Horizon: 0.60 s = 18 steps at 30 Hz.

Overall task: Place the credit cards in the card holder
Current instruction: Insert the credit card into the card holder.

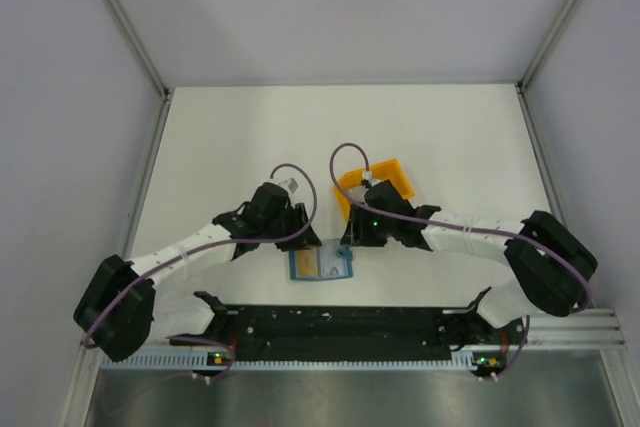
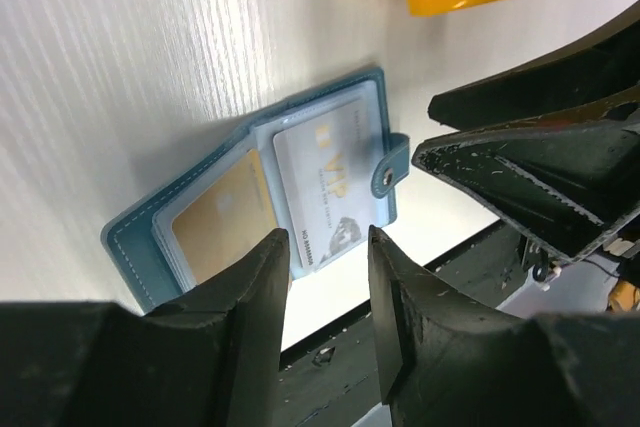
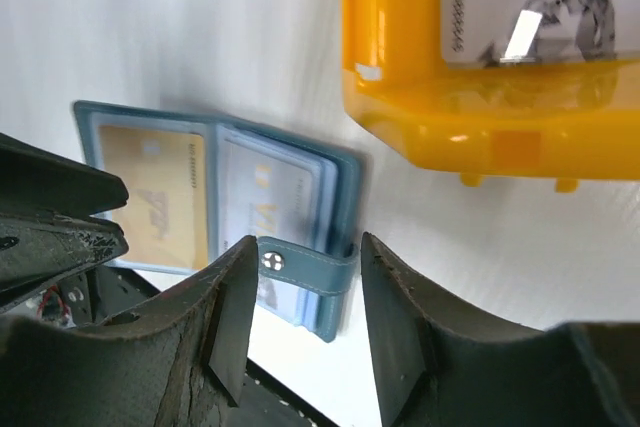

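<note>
Both white-and-black arms bend inward, black left tool (image 2: 328, 247) and right tool (image 3: 305, 252) close together, tilted down, jaws partly apart

The card holder (image 2: 130, 252) looks like soft blue leather with tiny stitches along its edge, its see-through pockets are shiny plastic, and the little round snap (image 2: 385, 178) on its strap is shiny metal. The gold card (image 2: 215, 222) and the pale card (image 2: 320, 187) inside look smooth and shiny, and the orange tray (image 3: 480, 117) is smooth, glossy plastic that shows bright spots of light. The white desk (image 2: 120, 47) is dull with fine lines running across it, and the black fingers of the left gripper (image 2: 326, 237) and the right gripper (image 3: 305, 247) are dull, hard and scratched, with rough, worn faces.
</note>
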Motion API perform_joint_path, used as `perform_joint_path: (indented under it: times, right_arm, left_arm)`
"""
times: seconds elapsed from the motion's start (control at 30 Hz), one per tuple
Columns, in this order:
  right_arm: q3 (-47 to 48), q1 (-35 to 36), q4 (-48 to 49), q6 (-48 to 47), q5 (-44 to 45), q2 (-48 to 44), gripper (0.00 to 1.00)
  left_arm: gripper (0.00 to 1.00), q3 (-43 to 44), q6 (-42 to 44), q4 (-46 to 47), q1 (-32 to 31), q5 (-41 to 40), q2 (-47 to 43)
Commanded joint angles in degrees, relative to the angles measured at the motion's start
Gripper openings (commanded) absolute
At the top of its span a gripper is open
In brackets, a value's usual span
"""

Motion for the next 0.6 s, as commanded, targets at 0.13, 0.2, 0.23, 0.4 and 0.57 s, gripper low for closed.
perform_joint_path:
  times: [0.13,0.2,0.23,0.4,0.57]
  right_arm:
    - [5.3,3.0,0.1,-3.0,0.2,-1.8,0.41]
    - [5.8,4.0,1.8,-2.4,-2.4,0.6,0.36]
    - [6.0,4.1,2.2,-2.2,-3.4,1.9,0.33]
    - [7.2,5.0,2.5,-1.5,-4.9,6.5,0.27]
    - [7.4,5.1,1.0,-1.7,-3.7,8.3,0.24]
  left_arm:
    - [0.43,2.8,-1.0,-11.6,-0.1,-14.1,-9.8]
    - [0.45,2.2,-1.9,-14.4,-0.2,-17.6,-11.7]
    - [0.46,1.8,-2.8,-15.3,-0.1,-18.5,-12.3]
    - [0.47,-0.8,-4.0,-16.2,-0.1,-19.0,-13.0]
    - [0.47,-3.8,-5.0,-12.7,-0.1,-16.1,-13.7]
